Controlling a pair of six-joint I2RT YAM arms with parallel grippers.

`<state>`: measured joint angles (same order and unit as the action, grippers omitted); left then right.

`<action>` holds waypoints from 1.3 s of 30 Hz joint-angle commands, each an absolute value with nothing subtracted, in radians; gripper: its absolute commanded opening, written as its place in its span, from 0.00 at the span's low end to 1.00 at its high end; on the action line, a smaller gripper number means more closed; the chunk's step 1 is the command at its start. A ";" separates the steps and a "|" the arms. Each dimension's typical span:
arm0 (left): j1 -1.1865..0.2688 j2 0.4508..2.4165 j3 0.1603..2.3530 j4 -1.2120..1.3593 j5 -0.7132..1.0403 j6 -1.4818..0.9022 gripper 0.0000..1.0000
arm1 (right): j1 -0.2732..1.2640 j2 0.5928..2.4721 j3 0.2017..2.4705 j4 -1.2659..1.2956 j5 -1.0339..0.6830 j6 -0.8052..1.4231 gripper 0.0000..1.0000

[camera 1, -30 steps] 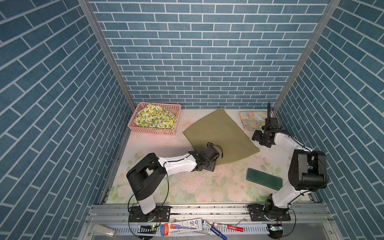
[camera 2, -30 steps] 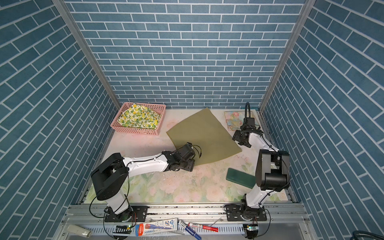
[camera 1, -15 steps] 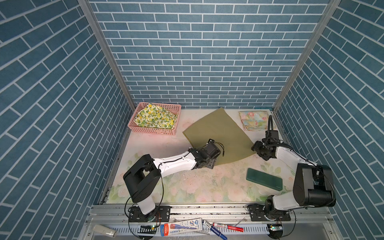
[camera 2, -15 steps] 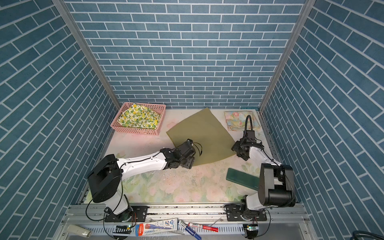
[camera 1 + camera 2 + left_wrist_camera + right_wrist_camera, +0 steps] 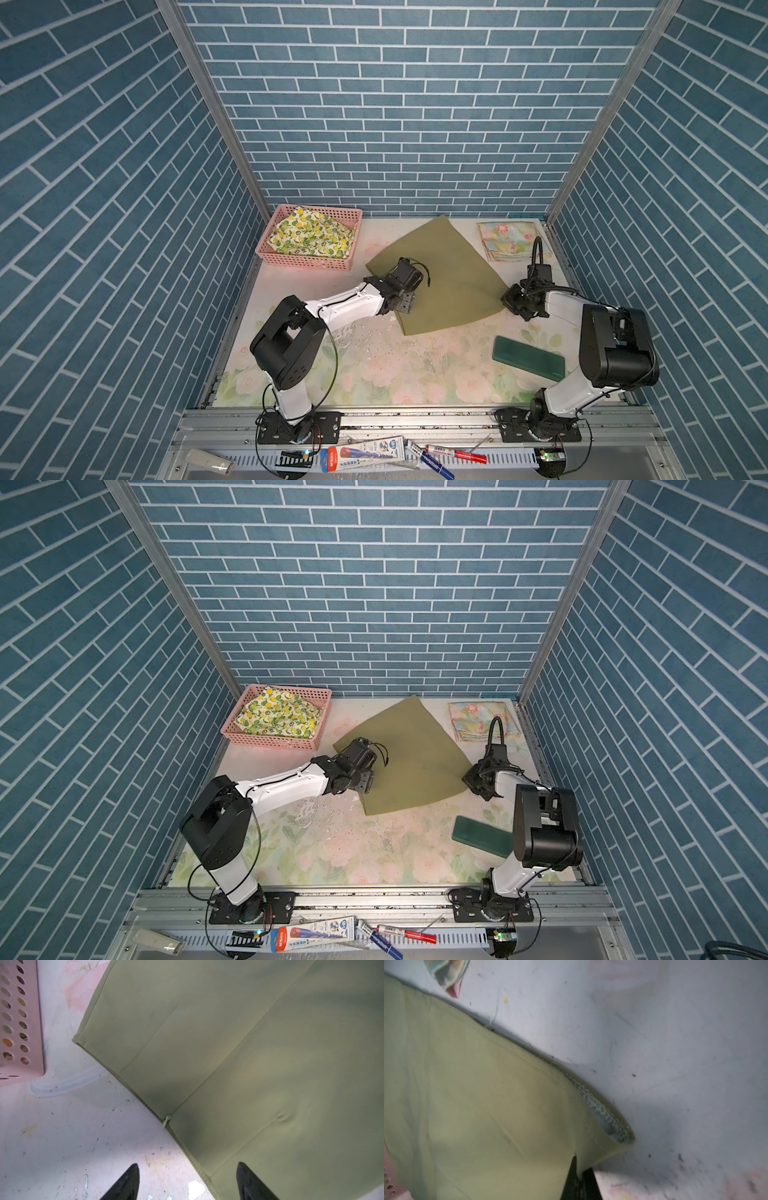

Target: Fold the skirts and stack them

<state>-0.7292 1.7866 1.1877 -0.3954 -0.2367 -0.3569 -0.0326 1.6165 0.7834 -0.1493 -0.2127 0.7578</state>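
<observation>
The olive green skirt [image 5: 446, 270] [image 5: 409, 754] lies spread flat mid-table. My left gripper [image 5: 405, 306] [image 5: 365, 784] [image 5: 187, 1163] is open at its left waistband edge, one fingertip over the cloth [image 5: 249, 1053] and one over bare table. My right gripper [image 5: 509, 301] [image 5: 469, 781] [image 5: 581, 1164] is shut on the skirt's right hem corner [image 5: 602, 1147], which is lifted and shows its stitched inside. The pastel floral skirt [image 5: 507, 241] [image 5: 478, 721] lies folded at the back right. The lemon-print skirt [image 5: 311, 237] [image 5: 280, 717] is in the basket.
A pink perforated basket [image 5: 307, 261] [image 5: 270, 741] [image 5: 20, 1022] stands at the back left. A dark green flat block [image 5: 528, 357] [image 5: 478, 835] lies at the front right. Pens and tools lie on the front rail [image 5: 374, 451]. Brick-patterned walls close in three sides.
My right gripper came forward from beside the floral skirt to the olive skirt's right corner and shut on it. The left gripper moved back along the waistband and stayed open.
</observation>
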 commanded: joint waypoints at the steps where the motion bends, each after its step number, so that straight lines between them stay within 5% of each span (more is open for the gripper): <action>1: -0.671 1.857 1.225 -0.394 -0.202 -0.348 0.74 | -0.053 1.622 0.834 -0.192 -0.175 0.724 0.00; 14: -0.567 2.042 1.481 -0.437 -0.239 -0.237 0.84 | -0.095 1.665 0.944 -0.294 -0.123 0.572 0.00; 29: -0.415 2.214 1.642 -0.408 -0.067 -0.265 0.81 | -0.096 1.627 0.919 -0.253 -0.183 0.555 0.00; 36: -0.383 2.232 1.623 -0.383 0.025 -0.313 0.66 | -0.096 1.626 0.929 -0.253 -0.201 0.552 0.00; 39: -0.382 2.238 1.607 -0.373 0.057 -0.321 0.49 | -0.097 1.626 0.934 -0.259 -0.205 0.549 0.00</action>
<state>-0.3878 2.2124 1.6287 -0.3794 0.0036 -0.3099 -0.0910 1.6508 0.9134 -0.2539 -0.1928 0.5747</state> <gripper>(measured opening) 0.508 0.044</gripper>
